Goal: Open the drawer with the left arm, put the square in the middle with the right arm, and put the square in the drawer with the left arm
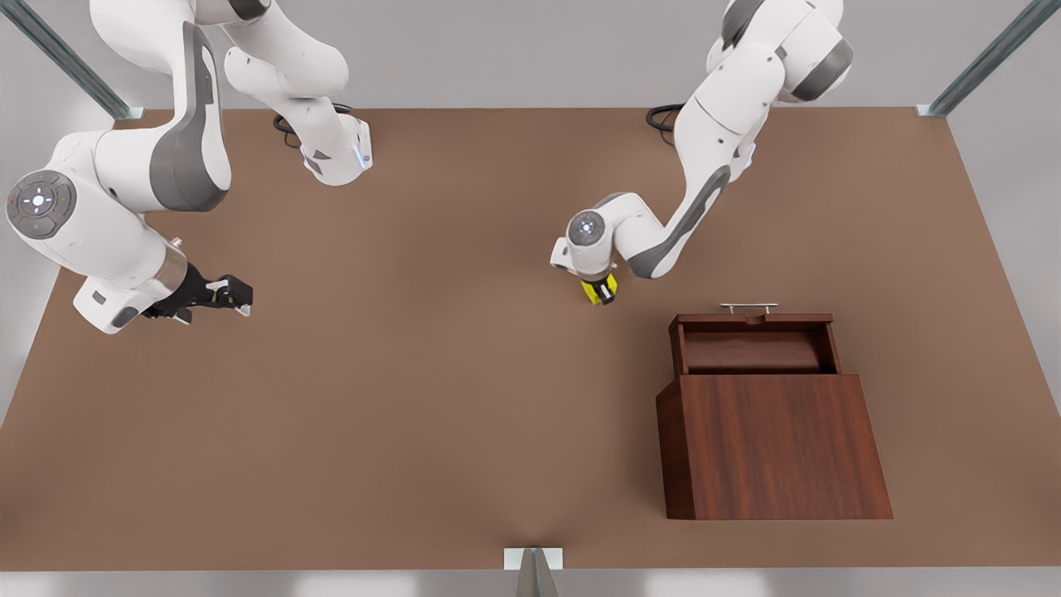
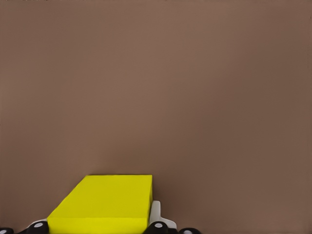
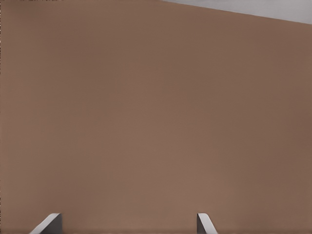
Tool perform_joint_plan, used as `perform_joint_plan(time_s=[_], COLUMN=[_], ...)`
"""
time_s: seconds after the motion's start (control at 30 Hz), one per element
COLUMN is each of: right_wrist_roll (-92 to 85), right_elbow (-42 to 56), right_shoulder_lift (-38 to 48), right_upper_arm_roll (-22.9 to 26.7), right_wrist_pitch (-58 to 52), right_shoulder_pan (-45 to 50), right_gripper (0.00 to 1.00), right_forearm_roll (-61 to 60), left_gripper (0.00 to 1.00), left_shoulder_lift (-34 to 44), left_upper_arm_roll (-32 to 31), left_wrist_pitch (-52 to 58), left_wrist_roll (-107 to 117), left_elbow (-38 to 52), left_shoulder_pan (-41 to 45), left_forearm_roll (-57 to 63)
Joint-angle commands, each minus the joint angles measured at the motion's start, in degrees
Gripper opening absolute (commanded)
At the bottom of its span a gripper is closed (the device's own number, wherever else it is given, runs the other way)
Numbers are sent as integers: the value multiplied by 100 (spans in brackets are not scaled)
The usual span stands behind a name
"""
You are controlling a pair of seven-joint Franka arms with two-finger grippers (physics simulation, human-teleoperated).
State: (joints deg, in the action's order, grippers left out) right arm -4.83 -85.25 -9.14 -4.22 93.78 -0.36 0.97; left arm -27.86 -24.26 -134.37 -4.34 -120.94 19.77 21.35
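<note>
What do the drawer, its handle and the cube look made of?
Drawer: dark reddish wood, satin, visible grain. Handle: probably metal, silver bar. Square, held in the left gripper: plain matte yellow, perhaps plastic. Right gripper waits, open.

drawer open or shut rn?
Open. The drawer is pulled out of the cabinet, handle toward the arms, and its tray holds nothing. The left gripper holds the square beside it.
</note>
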Motion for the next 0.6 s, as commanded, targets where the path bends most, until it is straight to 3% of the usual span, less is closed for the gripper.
perform_joint_plan(time_s=[0.0,0.13,0.37,0.5,0.57], right_wrist_roll=[0,0,0,0,0], right_elbow=[0,0,0,0,0], right_shoulder_lift=[0,0,0,0,0], right_upper_arm_roll=[0,0,0,0,0], right_wrist_pitch=[0,9,0,-9,0], right_shoulder_pan=[1,1,1,1,1], right_gripper=[100,100,100,100,100], right_forearm_roll=[0,0,0,0,0], left_gripper=[67,68,68,69,69], left_shoulder_lift=[0,114,1098,2030,2303], left_upper_arm_roll=[0,0,501,870,1406], left_wrist_pitch=[7,7,1764,2362,2406], left_wrist_roll=[-6,134,1266,3298,3439], left_elbow=[0,0,888,1328,1328], left_shoulder_pan=[0,0,-131,-1019,-1511], left_forearm_roll=[-447,-456,-1440,-1994,-1994])
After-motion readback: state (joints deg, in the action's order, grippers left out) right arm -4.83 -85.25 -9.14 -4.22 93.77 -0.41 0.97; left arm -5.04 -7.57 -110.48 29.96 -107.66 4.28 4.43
